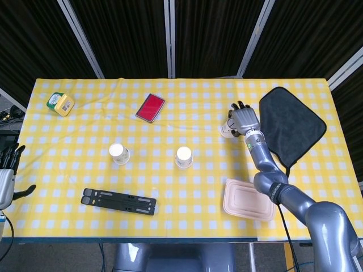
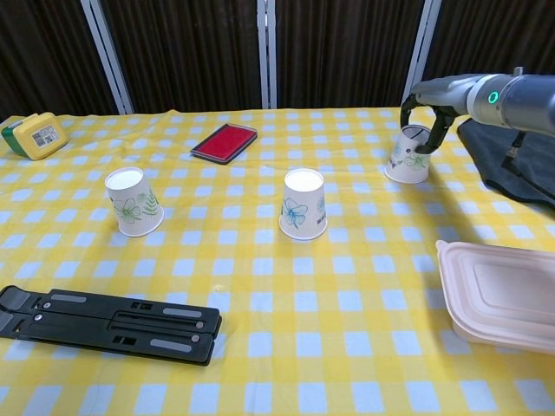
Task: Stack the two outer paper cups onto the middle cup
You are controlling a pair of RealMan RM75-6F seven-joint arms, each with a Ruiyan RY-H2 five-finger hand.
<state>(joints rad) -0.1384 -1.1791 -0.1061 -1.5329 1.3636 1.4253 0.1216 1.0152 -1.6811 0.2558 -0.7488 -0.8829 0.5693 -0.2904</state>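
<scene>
Three cups, all upside down on the yellow check cloth: left cup (image 2: 133, 202), mid cup (image 2: 303, 204), right cup (image 2: 409, 154). My right hand (image 2: 423, 111) is draped over the right cup w/ fingers curled round it, prob. gripping, tho contact's hard to confirm. Left hand (image 1: 8, 173) hangs off the table's left edge, fingers apart, holding nothing.

Left robot hand (image 1: 7, 175) cropped by frame edge.
</scene>
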